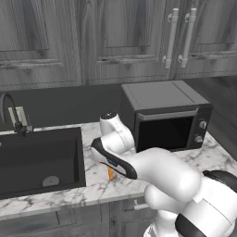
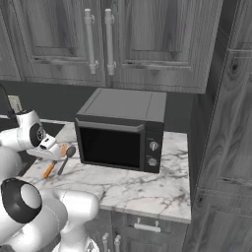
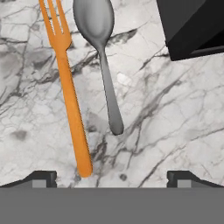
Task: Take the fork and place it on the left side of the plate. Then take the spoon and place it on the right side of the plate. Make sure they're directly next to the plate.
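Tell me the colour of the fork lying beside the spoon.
Bright orange: the slim orange fork shows best in the hand view, next to the dark grey metallic spoon.

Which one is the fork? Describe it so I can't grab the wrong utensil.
Find the black microwave on the marble counter. Just to its left two utensils lie side by side. The fork is the bright orange, longer one; its neighbour is a dark grey spoon.

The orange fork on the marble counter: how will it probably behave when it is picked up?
The orange fork looks slim and straight, so probably stiff and light. It lies flat on smooth marble counter, so it may slide. The spoon lies close beside it and might get nudged.
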You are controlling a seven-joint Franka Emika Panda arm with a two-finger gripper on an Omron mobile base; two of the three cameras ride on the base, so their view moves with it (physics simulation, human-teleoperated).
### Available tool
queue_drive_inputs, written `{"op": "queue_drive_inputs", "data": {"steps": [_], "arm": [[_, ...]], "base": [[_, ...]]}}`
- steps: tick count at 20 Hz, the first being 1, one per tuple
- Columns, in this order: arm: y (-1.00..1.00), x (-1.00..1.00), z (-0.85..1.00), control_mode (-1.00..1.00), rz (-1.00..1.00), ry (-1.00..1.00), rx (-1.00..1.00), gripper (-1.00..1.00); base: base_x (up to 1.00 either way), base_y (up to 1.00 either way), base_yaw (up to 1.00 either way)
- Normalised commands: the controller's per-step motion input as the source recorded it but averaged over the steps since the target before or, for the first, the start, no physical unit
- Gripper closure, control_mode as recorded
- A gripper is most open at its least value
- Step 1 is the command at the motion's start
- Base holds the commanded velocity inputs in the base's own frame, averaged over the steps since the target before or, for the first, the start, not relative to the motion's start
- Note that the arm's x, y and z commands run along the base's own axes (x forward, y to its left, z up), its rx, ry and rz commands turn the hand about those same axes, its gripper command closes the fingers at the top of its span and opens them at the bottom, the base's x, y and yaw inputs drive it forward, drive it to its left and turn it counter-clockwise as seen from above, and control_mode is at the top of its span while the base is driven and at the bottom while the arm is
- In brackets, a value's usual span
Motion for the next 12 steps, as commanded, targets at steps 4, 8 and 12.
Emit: {"op": "queue_drive_inputs", "data": {"steps": [4,8,12], "arm": [[0.00,0.15,-0.16,-1.00,0.00,0.00,0.00,-1.00],[0.10,0.11,-0.17,-1.00,0.00,0.00,0.00,-1.00],[0.16,0.01,-0.12,-1.00,0.00,0.00,0.00,-1.00]], "base": [[0.00,0.00,0.00],[0.00,0.00,0.00],[0.00,0.00,0.00]]}}
